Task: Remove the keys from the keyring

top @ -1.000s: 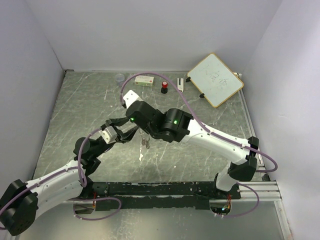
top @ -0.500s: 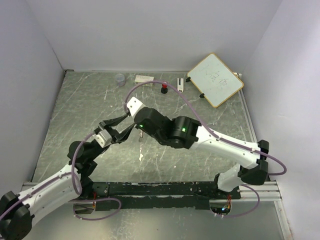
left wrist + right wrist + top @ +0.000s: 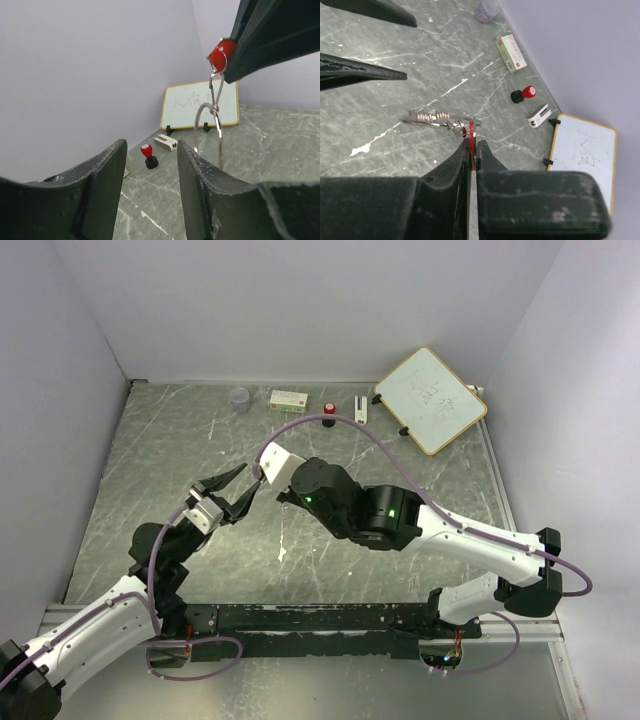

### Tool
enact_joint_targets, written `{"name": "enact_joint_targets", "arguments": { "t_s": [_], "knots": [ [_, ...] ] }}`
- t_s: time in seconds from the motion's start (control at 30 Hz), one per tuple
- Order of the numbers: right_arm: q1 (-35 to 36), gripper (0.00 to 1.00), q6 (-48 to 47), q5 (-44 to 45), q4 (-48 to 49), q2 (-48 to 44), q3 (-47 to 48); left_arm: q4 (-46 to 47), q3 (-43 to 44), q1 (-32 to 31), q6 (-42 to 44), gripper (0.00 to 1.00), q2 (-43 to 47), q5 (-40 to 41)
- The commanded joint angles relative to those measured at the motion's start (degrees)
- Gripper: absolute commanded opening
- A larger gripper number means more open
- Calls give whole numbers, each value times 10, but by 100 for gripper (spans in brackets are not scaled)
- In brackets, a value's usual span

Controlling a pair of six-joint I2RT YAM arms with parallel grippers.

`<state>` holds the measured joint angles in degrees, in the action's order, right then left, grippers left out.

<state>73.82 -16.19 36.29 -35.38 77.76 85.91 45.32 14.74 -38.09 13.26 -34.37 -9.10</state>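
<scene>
Right gripper [image 3: 471,146] pressed together on the red key [image 3: 221,51], pinching its plastic head at the very fingertips and holding it clear of the table [image 3: 150,440]. Below those fingertips, the keyring [image 3: 215,107] dangling free as a short run of silver loops, long axis near vertical in the left wrist view, top end at the red head, bottom end pointing down toward the marbled surface. Metal blade of the red key apparently hanging among the loops and also pointing down, but hard to separate from the wire. No green key to be made out in any view. Left gripper [image 3: 151,143] spread wide and empty, close in front of the right one, fingers aimed toward the hanging ring. Seen from the left gripper: ring just ahead, above the level of its fingertips and slightly outside the gap, toward the finger on the right of its own camera view, not touching. Right arm in contact with the key, left arm free and near enough to take the ring. Judged next: a small lift and sideways shift of the open left fingers to bracket the vertical loops, closing across them rather than along them, for pulling ring and key apart.
</scene>
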Motion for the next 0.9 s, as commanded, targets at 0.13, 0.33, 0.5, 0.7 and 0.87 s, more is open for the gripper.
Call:
{"name": "enact_joint_targets", "arguments": {
  "t_s": [0.13, 0.33, 0.5, 0.7, 0.87],
  "knots": [
    [16, 0, -100, 11, 120, -34, -35, -9, 33, -3, -5, 55, -19, -13],
    [17, 0, -136, -22, 132, -59, -49, -36, 48, -3, 1, 54, -19, -38],
    [19, 0, -153, -40, 108, -63, -50, -1, 46, -3, -8, 55, -18, -48],
    [23, 0, -179, -56, 122, -75, -65, 7, 74, -3, -28, 54, -49, -104],
    [26, 0, -204, -62, 131, -81, -66, 32, 89, -3, -50, 54, -62, -160]
  ]
}}
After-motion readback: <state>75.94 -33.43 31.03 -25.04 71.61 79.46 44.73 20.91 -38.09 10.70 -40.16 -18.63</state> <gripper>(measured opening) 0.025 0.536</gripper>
